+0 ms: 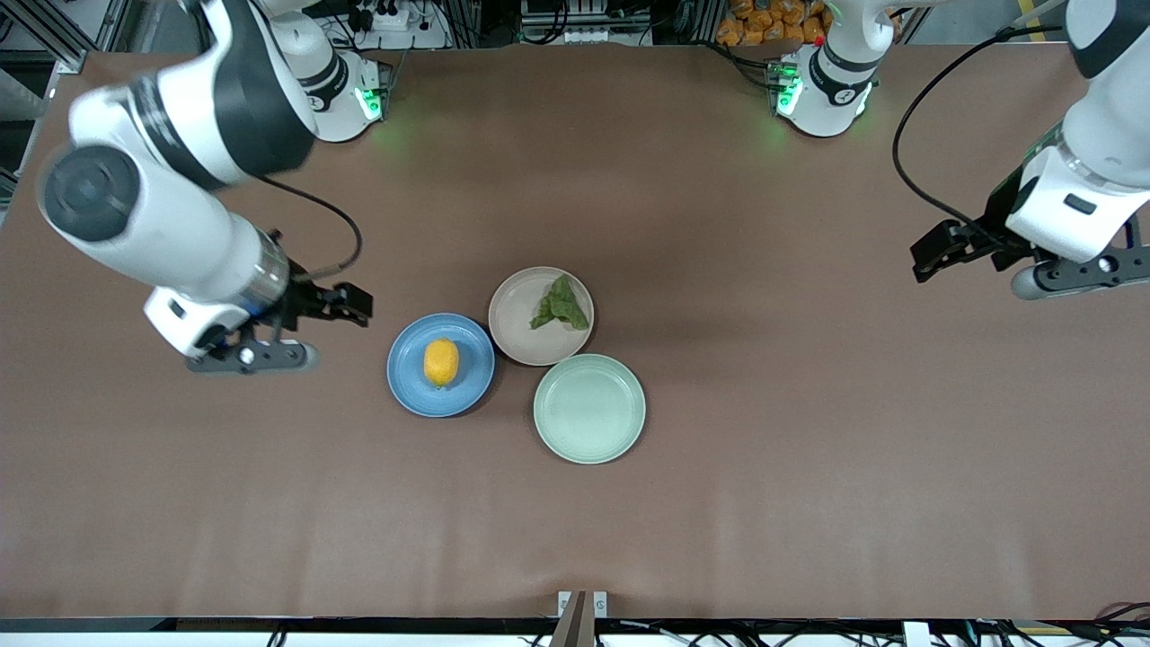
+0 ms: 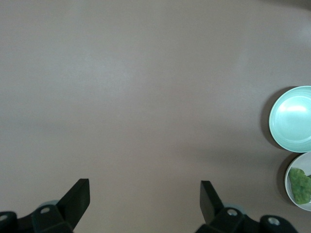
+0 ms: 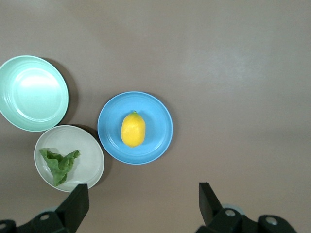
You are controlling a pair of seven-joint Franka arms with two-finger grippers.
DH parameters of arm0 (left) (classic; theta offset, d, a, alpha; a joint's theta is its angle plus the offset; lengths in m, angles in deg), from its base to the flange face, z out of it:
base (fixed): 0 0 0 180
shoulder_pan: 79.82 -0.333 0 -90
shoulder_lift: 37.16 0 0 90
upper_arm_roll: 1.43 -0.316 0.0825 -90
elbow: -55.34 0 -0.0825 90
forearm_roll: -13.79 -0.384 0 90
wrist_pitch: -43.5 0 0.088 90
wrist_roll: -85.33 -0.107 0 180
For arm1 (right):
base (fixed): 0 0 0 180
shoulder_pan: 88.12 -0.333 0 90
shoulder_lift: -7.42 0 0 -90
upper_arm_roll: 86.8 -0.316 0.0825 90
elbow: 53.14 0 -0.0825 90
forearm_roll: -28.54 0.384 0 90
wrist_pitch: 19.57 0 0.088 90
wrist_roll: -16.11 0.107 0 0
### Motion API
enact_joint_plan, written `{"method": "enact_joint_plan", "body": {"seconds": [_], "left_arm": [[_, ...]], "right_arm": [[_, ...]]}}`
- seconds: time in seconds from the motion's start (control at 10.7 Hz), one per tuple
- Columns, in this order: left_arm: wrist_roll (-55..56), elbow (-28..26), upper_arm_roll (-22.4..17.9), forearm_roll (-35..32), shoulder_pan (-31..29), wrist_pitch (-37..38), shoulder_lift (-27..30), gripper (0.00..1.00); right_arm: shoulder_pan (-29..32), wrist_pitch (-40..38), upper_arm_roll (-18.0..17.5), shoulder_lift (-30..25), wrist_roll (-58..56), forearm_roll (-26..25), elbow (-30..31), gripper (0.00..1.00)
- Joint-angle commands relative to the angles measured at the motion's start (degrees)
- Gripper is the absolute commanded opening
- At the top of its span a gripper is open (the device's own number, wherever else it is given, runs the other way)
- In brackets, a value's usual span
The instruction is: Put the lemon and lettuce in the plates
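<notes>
Both items sit in plates mid-table: the lemon (image 1: pixel 441 362) in the blue plate (image 1: pixel 409 391), the lettuce (image 1: pixel 561 305) in the beige plate (image 1: pixel 515 319). We judge only retreat remains: the right gripper (image 3: pixel 143 201) and left gripper (image 2: pixel 145 198), wide open and empty, have bare table toward their ends.

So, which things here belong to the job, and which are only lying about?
Job: lemon on blue plate; lettuce on beige plate; open right gripper and left gripper, both over bare table.
Lying about: mint-green plate, nothing on it.
</notes>
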Motion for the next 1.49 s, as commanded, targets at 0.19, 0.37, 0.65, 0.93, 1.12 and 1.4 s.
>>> {"method": "enact_joint_plan", "body": {"seconds": [0.19,0.37,0.65,0.93,1.12,1.4], "left_arm": [[-5.21,1.71,-4.1,1.8,1.39,2.45,1.0,1.0],[-8.27,1.62,-4.27,1.89,1.48,2.45,1.18,1.0],[-8.82,1.62,-4.54,1.8,1.48,2.45,1.26,1.0],[-8.9,1.27,-4.54,1.71,1.48,3.76,2.58,1.0],[-11.17,1.27,-4.28,1.71,1.39,5.0,2.85,1.0],[-12.77,1.36,-4.01,2.5,2.27,5.09,2.94,1.0]], "right_arm": [[1.0,-0.48,1.33,-4.16,-0.53,-3.41,0.86,1.0],[0.57,-0.56,1.16,-4.87,-0.35,-3.58,-0.28,1.0],[1.79,-0.56,1.16,-6.27,-0.44,-3.32,-0.2,1.0],[1.36,-1.53,0.9,-7.42,-0.18,-4.02,0.16,1.0],[1.62,-2.66,0.9,-8.21,-0.35,-4.02,0.68,1.0],[1.88,-3.11,0.81,-9.97,-0.44,-5.16,3.58,1.0]]}}
